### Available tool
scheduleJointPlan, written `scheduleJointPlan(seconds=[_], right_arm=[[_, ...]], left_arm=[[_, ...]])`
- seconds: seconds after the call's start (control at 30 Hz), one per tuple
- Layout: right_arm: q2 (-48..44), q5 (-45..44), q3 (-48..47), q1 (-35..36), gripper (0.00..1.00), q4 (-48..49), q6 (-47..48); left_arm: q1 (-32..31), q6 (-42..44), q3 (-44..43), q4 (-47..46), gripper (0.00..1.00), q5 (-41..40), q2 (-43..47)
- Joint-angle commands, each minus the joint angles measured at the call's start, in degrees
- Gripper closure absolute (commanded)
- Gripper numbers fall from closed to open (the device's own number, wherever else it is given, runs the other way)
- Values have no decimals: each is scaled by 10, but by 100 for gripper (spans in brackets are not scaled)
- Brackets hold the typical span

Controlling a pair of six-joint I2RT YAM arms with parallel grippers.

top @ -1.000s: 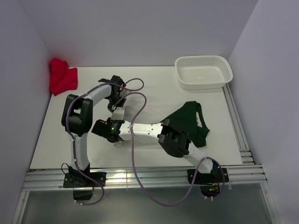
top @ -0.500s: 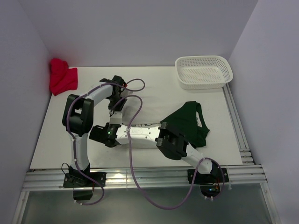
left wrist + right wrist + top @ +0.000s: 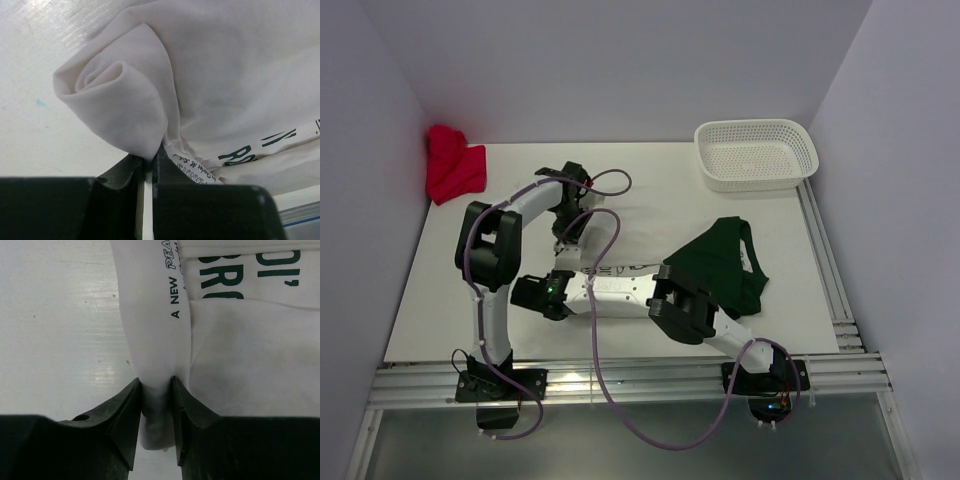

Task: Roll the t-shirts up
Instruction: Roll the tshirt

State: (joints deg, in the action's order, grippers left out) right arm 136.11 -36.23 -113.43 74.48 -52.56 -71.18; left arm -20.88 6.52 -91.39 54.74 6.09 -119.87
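The white t-shirt with dark green lettering lies on the table, one edge rolled into a coil. My left gripper is shut on the cloth just below that coil. My right gripper is closing on the other end of the rolled white edge. From above, the left gripper and the right gripper are close together left of centre, and the white shirt barely shows against the table. The dark green t-shirt lies crumpled at the right, partly under the right arm.
A white perforated basket stands at the back right. A bright red cloth bundle sits in the back left corner. Purple cables loop over the arms. Metal rails run along the table's near and right edges.
My right wrist has slid toward the near edge, drawing the white shirt's rolled edge with it. The left gripper has barely moved. The left grip has held.
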Motion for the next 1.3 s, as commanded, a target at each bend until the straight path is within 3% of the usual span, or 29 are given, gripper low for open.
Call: scheduleJointPlan(seconds=[0.0, 0.03, 0.13, 0.23, 0.5, 0.6, 0.8, 1.03, 1.27], right_arm=[[8, 28, 14, 8, 70, -2, -23], [-9, 35, 28, 8, 78, 31, -22], [-62, 69, 118, 5, 89, 144, -19], [-117, 96, 223, -8, 94, 241, -21], [-213, 186, 457, -38, 95, 558, -74], [-223, 217, 525, -51, 95, 659, -107], [-212, 260, 640, -73, 97, 862, -185], [-192, 262, 718, -78, 98, 996, -258], [-159, 278, 747, -82, 99, 1067, -298]], left_arm=[[-5, -4, -20, -7, 99, -14, -12], [-5, -4, -24, -6, 98, -16, -12], [-5, -5, -33, -3, 89, -14, -13], [-4, -3, -44, 1, 77, -4, -6], [4, 13, -105, 36, 43, 43, -4], [13, 23, -141, 63, 36, 81, -6], [65, 66, -168, 113, 34, 180, 2], [124, 129, -53, 92, 35, 265, 34], [127, 136, 30, 33, 36, 367, 16]])
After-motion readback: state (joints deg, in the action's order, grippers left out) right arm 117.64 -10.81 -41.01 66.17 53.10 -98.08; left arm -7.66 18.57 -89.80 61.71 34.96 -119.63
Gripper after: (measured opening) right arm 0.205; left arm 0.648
